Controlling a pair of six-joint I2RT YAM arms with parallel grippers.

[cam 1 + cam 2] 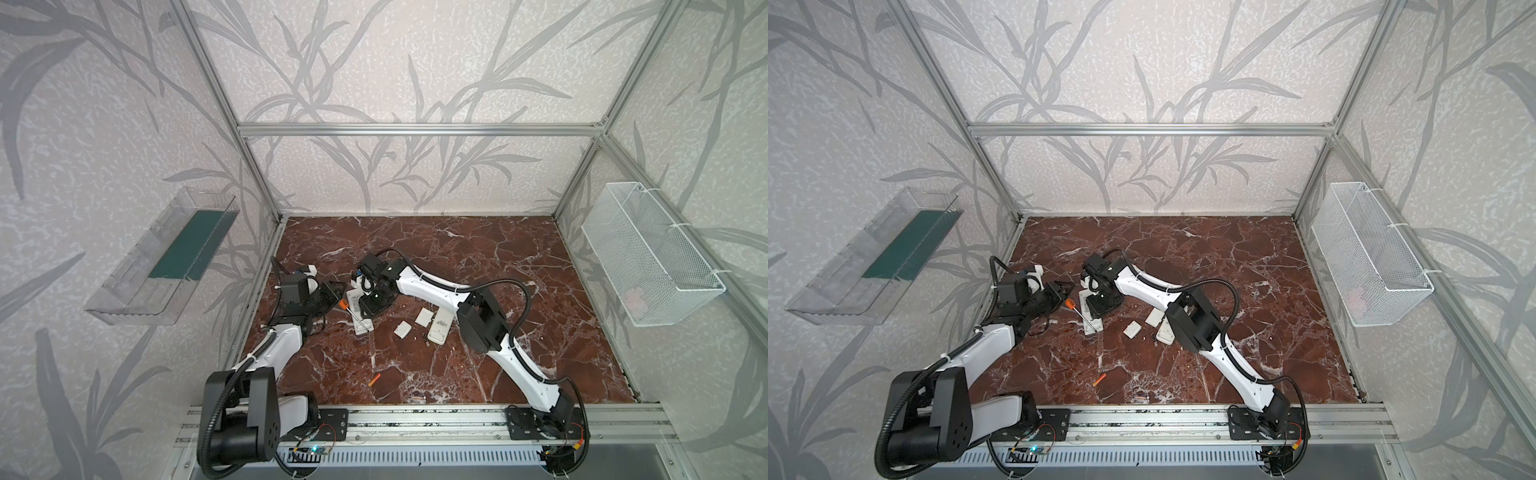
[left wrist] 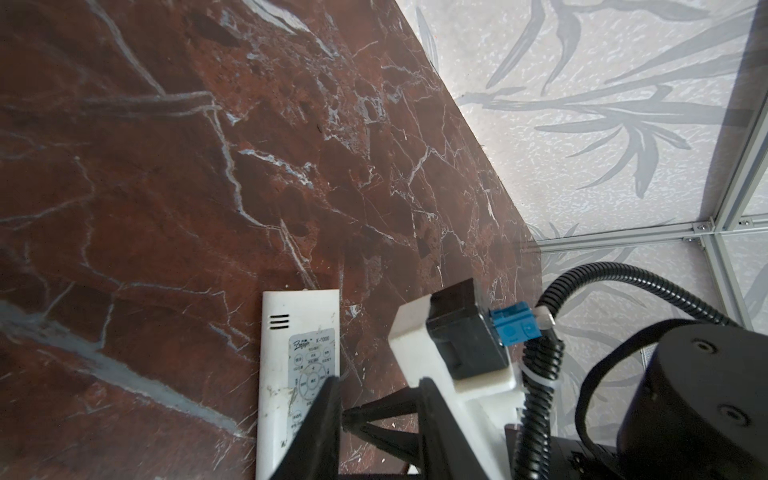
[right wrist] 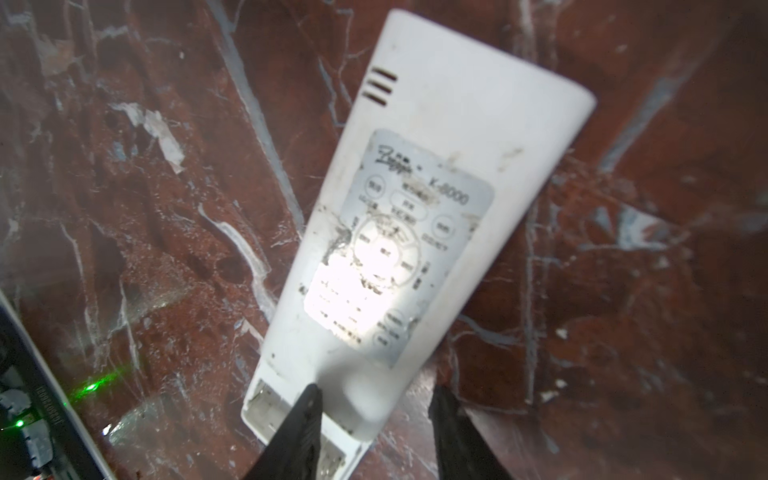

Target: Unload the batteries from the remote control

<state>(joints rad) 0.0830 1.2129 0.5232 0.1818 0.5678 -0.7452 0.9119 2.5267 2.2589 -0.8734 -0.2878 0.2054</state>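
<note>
Right gripper (image 3: 376, 392) has its jaws spread at the remote's (image 3: 415, 199) near end, with one finger over the casing and nothing pinched. Left gripper (image 2: 378, 380) holds the screwdriver raised beside the same remote. One orange battery (image 1: 375, 379) lies well apart on the table (image 1: 498, 257). Step judged: positioning this remote, which lies open bay up. The next move calls for a firm grip and prying with the screwdriver. The bay and any cells inside are partly hidden, and the end contacts are blurred.

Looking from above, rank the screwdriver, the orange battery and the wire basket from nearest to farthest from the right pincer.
1. Screwdriver, just beside the right pincer.
2. Orange battery, lying alone toward the front.
3. Wire basket, hung far off to the right.
</note>
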